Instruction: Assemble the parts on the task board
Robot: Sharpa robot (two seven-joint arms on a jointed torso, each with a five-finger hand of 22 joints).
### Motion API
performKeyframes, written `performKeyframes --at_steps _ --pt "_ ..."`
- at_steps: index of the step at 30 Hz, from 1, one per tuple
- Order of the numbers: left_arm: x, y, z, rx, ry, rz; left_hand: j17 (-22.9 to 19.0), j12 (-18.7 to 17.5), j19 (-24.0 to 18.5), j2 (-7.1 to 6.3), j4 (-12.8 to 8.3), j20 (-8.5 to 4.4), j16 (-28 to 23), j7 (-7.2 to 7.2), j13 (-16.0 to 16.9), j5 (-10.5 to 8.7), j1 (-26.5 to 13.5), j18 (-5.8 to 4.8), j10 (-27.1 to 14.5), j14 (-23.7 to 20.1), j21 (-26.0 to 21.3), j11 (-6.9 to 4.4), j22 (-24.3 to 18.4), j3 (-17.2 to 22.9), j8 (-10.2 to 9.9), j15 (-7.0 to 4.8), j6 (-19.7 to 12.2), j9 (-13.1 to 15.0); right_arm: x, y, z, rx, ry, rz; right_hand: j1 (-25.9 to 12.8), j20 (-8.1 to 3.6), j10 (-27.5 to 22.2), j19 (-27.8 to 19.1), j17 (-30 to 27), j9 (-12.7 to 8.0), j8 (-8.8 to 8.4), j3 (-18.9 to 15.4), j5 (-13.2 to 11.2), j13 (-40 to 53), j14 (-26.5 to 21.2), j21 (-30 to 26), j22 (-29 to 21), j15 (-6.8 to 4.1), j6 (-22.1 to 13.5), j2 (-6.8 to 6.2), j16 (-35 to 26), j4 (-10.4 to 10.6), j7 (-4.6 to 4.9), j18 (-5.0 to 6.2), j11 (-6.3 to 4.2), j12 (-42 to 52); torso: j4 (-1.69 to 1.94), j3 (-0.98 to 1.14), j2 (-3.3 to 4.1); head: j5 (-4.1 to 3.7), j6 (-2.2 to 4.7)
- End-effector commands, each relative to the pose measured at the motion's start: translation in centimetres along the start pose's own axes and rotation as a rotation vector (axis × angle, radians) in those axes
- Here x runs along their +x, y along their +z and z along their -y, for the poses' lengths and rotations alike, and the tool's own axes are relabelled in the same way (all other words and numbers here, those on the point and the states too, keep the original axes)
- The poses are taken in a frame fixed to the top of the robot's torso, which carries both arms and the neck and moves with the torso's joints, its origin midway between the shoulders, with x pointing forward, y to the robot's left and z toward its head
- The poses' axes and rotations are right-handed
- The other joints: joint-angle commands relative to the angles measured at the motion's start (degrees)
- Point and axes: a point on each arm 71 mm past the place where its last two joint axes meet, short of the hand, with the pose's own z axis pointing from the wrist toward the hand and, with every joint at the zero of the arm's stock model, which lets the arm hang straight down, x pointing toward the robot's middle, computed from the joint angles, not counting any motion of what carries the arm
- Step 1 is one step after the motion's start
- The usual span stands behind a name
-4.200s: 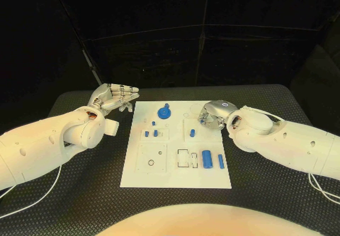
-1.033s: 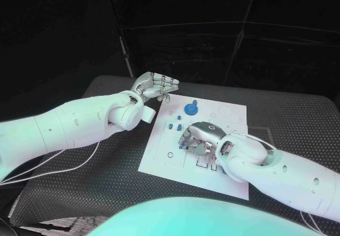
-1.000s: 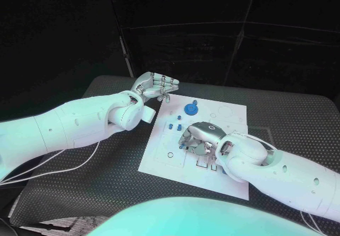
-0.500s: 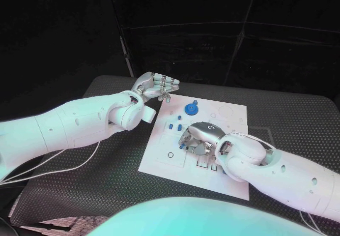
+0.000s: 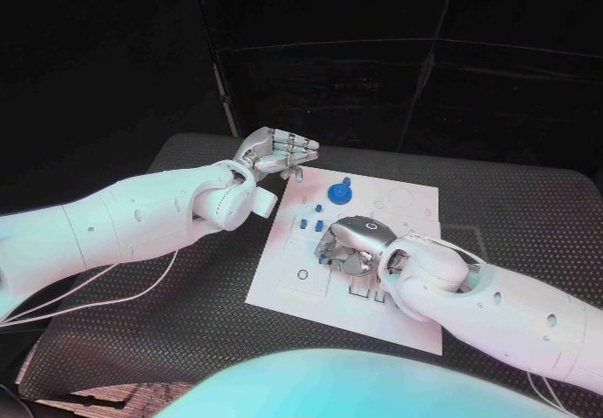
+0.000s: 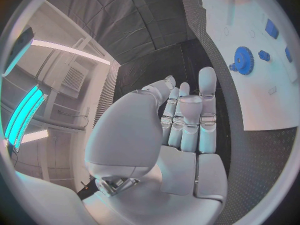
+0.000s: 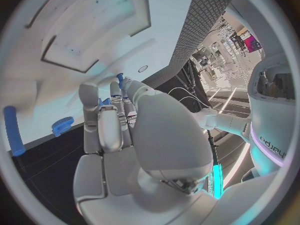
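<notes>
Black table [image 5: 151, 287], white task board [image 5: 283, 287] flat on it.

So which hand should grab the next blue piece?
Probably the right hand. It hangs low over the middle of the board, close to small blue parts. The left hand is held up beyond the board's far corner, open and holding nothing.

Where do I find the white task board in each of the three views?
Head view: task board mid-table, under the right robot hand.
Left wrist view: task board beside the left robot hand.
Right wrist view: task board beyond the right robot hand.
Shared landmark: black table.
</notes>
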Motion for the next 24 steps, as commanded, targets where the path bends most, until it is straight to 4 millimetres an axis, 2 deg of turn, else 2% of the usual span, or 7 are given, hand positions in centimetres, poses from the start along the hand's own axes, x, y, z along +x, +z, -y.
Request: performKeyframes --at_steps 1,10,18,21,24 --pt "0.16 0.09 0.22 0.008 -0.007 -0.01 -0.09 0.15 -0.44 0.23 -0.42 -0.05 -0.33 0.19 -0.09 -0.14 0.4 1.07 -0.31 -0.44 -0.32 -0.08 0.02 -0.04 -0.07 0.05 -0.1 -0.01 0.22 0.07 -0.1 0.002 -0.011 -0.024 -0.74 0.26 -0.02 0.09 0.01 0.04 0.0 0.31 -0.06 0.05 2.27 0.05 -0.12 -0.19 0.07 -0.03 0.22 -0.01 0.36 -0.96 0.59 -0.25 -0.04 0.01 -0.05 -0.04 0.01" --pt "0.16 0.13 0.19 0.006 -0.008 -0.011 -0.09 0.15 -0.44 0.23 -0.42 -0.05 -0.33 0.19 -0.09 -0.14 0.4 1.07 -0.31 -0.44 -0.32 -0.08 0.02 -0.04 -0.07 0.05 -0.1 -0.01 0.72 0.16 0.04 0.031 -0.028 -0.08 -2.89 0.56 -1.27 -0.33 -0.6 -0.11 -0.54 -0.24 -0.41 -0.11 2.1 -0.43 -0.87 0.18 -0.87 -0.88 -0.03 0.08 0.69 -0.87 1.04 -1.1 0.0 0.02 -0.07 -0.16 0.01" --pt "0.17 0.16 0.16 0.004 -0.008 -0.012 -0.16 0.18 -0.48 0.26 -0.47 -0.05 -0.35 0.2 -0.09 -0.14 0.43 1.09 -0.36 -0.48 -0.42 -0.07 -0.04 -0.03 -0.06 0.05 -0.1 -0.01 0.48 0.16 0.25 0.053 -0.039 -0.04 -4.35 1.49 -5.7 -1.12 -1.81 -0.35 -0.95 -0.25 0.88 -0.24 1.71 -1.24 -2.12 1.36 -4.67 -2.22 -0.64 -0.37 1.99 -0.73 2.49 -3.06 -0.03 0.04 -0.08 -0.22 0.01" --pt "0.17 0.17 0.14 0.003 -0.009 -0.013 -0.15 0.18 -0.48 0.25 -0.48 -0.05 -0.34 0.2 -0.1 -0.15 0.43 1.09 -0.38 -0.48 -0.44 -0.06 -0.05 -0.03 -0.06 0.06 -0.11 -0.01 0.31 0.15 0.28 0.054 -0.038 -0.015 -5.12 1.91 -7.95 -2.0 -1.76 -0.36 -0.96 -0.76 0.78 -0.22 1.67 -2.1 -3.58 1.75 -6.51 -2.87 -0.56 -0.46 2.16 -0.46 2.92 -3.55 -0.01 0.03 -0.09 -0.27 0.01" --pt "0.16 0.18 0.13 0.002 -0.009 -0.014 -0.15 0.18 -0.49 0.25 -0.48 -0.04 -0.34 0.21 -0.1 -0.15 0.43 1.09 -0.39 -0.48 -0.45 -0.06 -0.06 -0.03 -0.06 0.06 -0.11 -0.01 0.06 0.1 0.21 0.044 -0.029 0.018 -5.2 2.05 -8.78 -2.11 -1.57 -0.34 -0.94 -0.94 0.95 -0.08 1.68 -2.32 -3.88 1.74 -8.3 -2.88 -0.36 -0.83 1.87 -0.35 2.89 -3.11 -0.02 0.02 -0.11 -0.33 0.01"
